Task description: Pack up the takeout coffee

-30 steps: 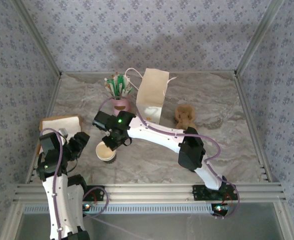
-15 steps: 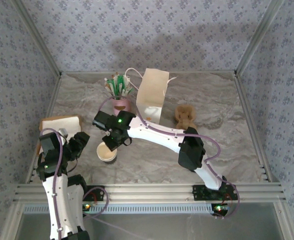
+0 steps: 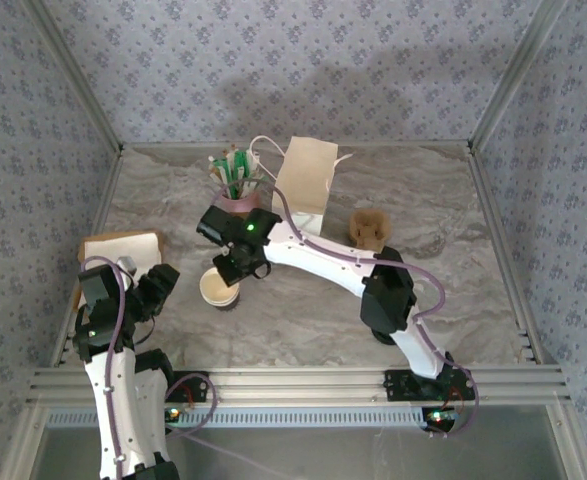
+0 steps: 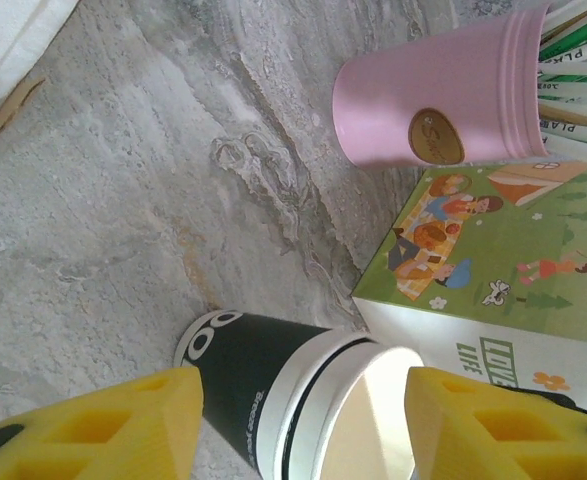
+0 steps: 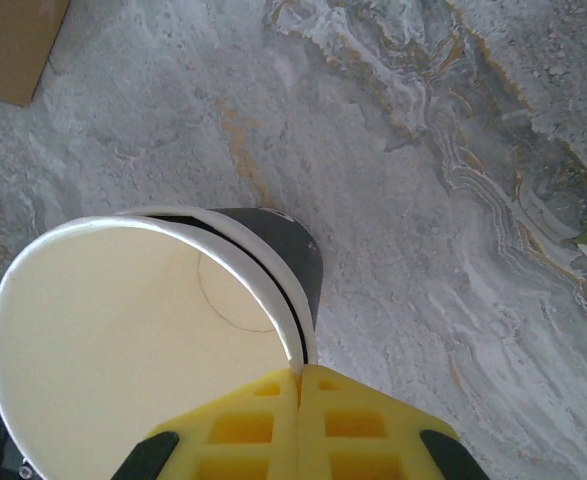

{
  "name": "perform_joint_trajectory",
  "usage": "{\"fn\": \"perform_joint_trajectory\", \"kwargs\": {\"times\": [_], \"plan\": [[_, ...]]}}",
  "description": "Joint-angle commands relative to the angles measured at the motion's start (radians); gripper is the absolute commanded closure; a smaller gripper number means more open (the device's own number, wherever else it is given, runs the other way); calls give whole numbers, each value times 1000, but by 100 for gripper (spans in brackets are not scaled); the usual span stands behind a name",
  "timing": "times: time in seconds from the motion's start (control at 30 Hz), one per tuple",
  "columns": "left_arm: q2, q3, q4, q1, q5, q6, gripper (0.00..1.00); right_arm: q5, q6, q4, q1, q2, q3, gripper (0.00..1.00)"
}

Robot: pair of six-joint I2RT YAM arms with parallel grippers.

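Near edge, top view: the left gripper (image 3: 159,284) hangs just left of the paper cup (image 3: 219,289), with a tan card stack (image 3: 121,250) at the table's left side. In the left wrist view its yellow fingers (image 4: 103,425) stand well apart and grip nothing, and the cup sits beyond the gap.

That view gives the cup's outer wall: matte black with white print and a white band under the rim. From above the cup reads as a cream disc.

In the right wrist view the right gripper (image 5: 300,385) is closed, pinching the cup's thin rim. The interior is smooth and cream, and the rim looks doubled. Whether the base rests on the table cannot be told.

The table (image 3: 453,230) is grey with a veined marble pattern.

Farther back:
- The pink cup (image 4: 433,100) is smooth, carries a round gold badge and holds green-and-white wrapped sticks.
- The white bag (image 3: 304,188), just beside the pink cup, is flat-sided paper with a cord handle. The left wrist view shows a printed picnic scene on its face.
- The brown fuzzy lump (image 3: 370,228) lies right of the bag, kind unclear.
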Motion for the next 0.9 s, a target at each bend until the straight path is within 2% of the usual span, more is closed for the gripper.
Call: {"fn": "perform_joint_trajectory", "kwargs": {"times": [0.0,0.63,0.77,0.87], "plan": [[0,-4,16,8,50,25,49,-12,25,11,-7,-55,-8,100],[69,-46,100,7,239,41,72,-82,70,91,-73,-81,-72,100],[80,-52,109,4,256,44,78,-99,77,103,-83,-79,-80,100],[89,-56,119,-14,252,42,79,-108,77,104,-91,-78,-82,100]]}}
